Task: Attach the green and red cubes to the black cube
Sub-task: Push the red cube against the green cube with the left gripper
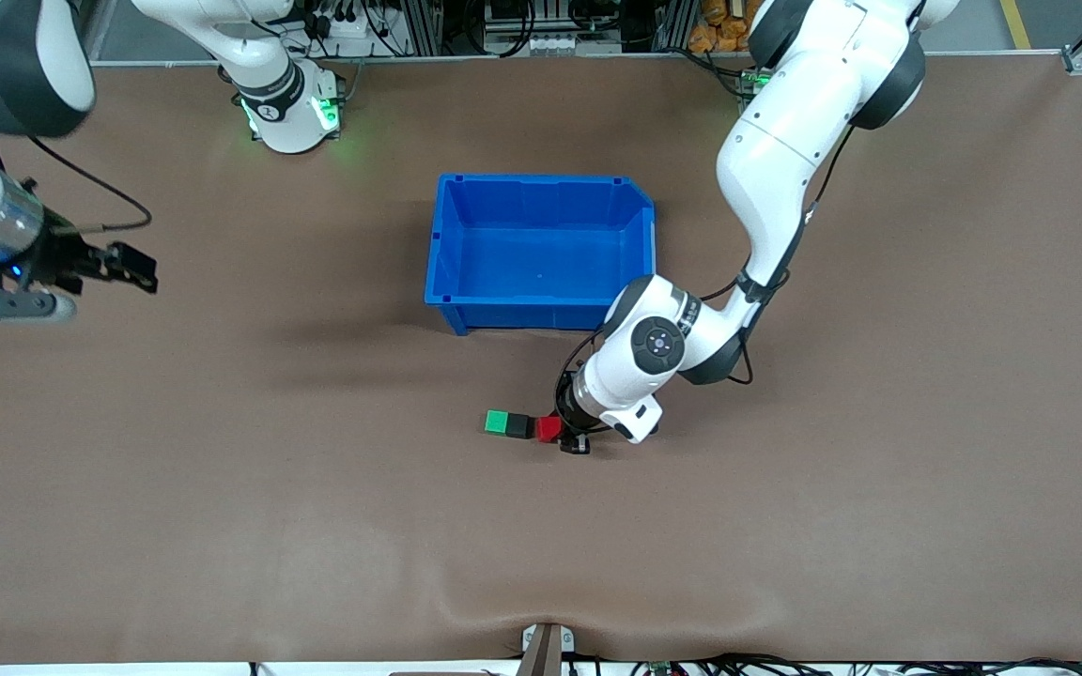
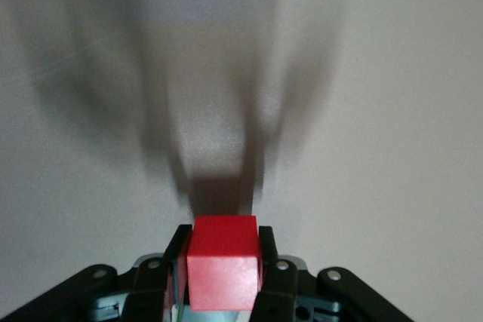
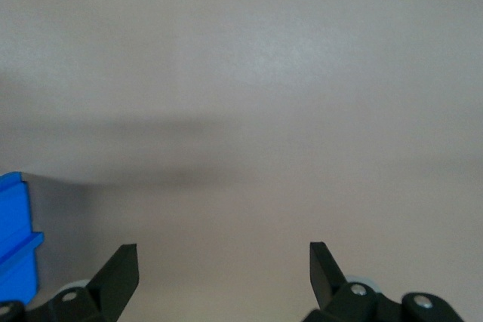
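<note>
Left claw (image 1: 562, 434), lower centre, grips the red cube (image 1: 548, 429) against the black cube (image 1: 519, 426), green cube (image 1: 498, 422) attached. Right claw (image 3: 224, 273) moves spread wide at mid-left.

Small green cube (image 1: 498, 422), small matte black cube (image 1: 518, 427) and small red cube (image 1: 548, 429) sit touching in a row on the brown counter (image 1: 222, 488), black between. Row lies nearer the front camera than the blue plastic bin (image 1: 541, 249). Red cube is at the row's left-arm end.
</note>
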